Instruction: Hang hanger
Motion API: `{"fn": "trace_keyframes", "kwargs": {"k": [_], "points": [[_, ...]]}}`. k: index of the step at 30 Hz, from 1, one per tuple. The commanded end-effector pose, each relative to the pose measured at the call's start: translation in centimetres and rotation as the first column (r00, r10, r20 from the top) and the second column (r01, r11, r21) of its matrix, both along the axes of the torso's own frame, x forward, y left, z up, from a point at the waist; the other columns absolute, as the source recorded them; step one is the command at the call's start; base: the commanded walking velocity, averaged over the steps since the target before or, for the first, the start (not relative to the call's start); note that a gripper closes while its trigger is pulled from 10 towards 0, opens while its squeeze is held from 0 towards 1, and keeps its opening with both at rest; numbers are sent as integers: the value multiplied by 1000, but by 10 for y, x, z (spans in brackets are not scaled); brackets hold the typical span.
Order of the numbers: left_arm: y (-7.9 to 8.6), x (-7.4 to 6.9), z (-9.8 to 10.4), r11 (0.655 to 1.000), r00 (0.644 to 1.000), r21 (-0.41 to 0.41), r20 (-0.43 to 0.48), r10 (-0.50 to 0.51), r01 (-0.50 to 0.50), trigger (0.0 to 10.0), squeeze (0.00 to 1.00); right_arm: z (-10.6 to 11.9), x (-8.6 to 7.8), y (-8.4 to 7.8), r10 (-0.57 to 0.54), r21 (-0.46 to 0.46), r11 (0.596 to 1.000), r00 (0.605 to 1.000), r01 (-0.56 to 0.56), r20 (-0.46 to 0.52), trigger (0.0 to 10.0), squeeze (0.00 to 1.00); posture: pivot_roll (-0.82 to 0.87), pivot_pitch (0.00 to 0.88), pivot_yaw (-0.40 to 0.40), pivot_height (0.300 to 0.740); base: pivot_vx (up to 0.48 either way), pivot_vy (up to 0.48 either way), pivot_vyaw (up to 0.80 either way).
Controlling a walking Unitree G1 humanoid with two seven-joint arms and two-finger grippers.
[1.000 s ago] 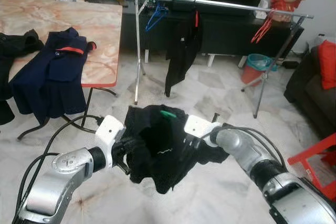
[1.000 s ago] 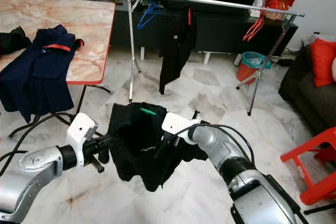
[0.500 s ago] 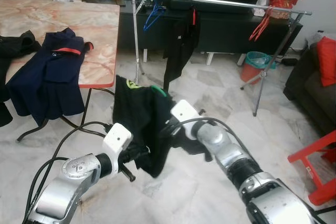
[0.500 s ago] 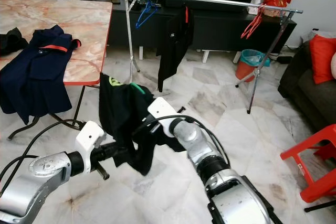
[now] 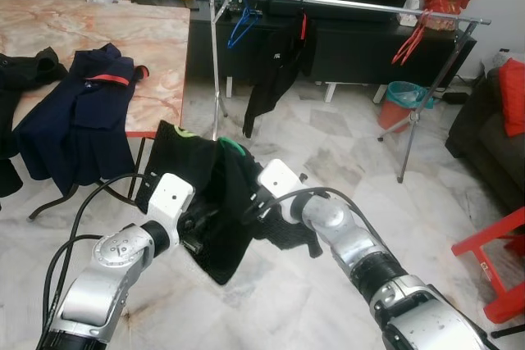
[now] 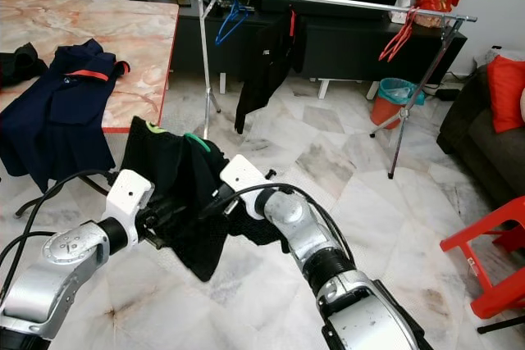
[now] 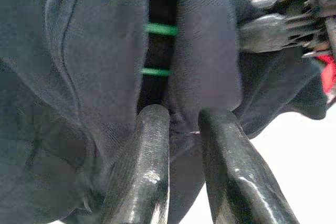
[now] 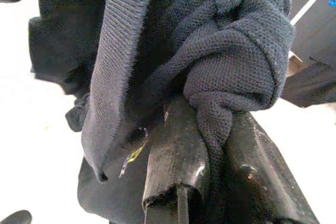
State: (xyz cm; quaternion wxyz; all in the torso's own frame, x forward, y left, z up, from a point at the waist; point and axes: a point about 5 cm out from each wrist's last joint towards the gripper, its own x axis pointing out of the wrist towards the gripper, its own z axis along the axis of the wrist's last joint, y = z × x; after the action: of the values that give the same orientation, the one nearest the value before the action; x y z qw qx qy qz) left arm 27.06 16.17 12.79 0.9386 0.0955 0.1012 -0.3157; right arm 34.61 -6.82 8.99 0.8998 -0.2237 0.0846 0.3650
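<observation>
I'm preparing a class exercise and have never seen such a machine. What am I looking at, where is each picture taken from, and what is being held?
This is a walking humanoid robot with two silver arms. Two pictures come from cameras in its head, looking down and forward; two come from cameras on its wrists, looking along each claw's black fingers. The left claw and right claw both pinch a black garment on a green hanger. Ahead stands a clothes rail with a hung black top and a blue hanger. On the marble table lies a navy jacket.
</observation>
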Motion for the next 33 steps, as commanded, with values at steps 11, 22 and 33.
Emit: {"fn": "trace_keyframes", "kwargs": {"k": [11, 22, 33], "points": [[4, -5, 6, 999, 999, -44, 50, 19, -17, 10000, 1000, 15, 6, -15, -74, 79, 995, 995, 69, 62, 10000, 0, 207, 0, -92, 740, 0, 0, 0], [27, 2, 17, 990, 983, -28, 121, 138, -135, 10000, 1000, 10, 10, -55, -212, 39, 977, 975, 210, 67, 10000, 0, 197, 0, -77, 740, 0, 0, 0], [38, 14, 32, 976, 950, -6, 228, 212, -216, 10000, 0, 18, 5, -90, -50, 45, 998, 999, 49, 21, 10000, 0, 195, 0, -81, 740, 0, 0, 0]]}}
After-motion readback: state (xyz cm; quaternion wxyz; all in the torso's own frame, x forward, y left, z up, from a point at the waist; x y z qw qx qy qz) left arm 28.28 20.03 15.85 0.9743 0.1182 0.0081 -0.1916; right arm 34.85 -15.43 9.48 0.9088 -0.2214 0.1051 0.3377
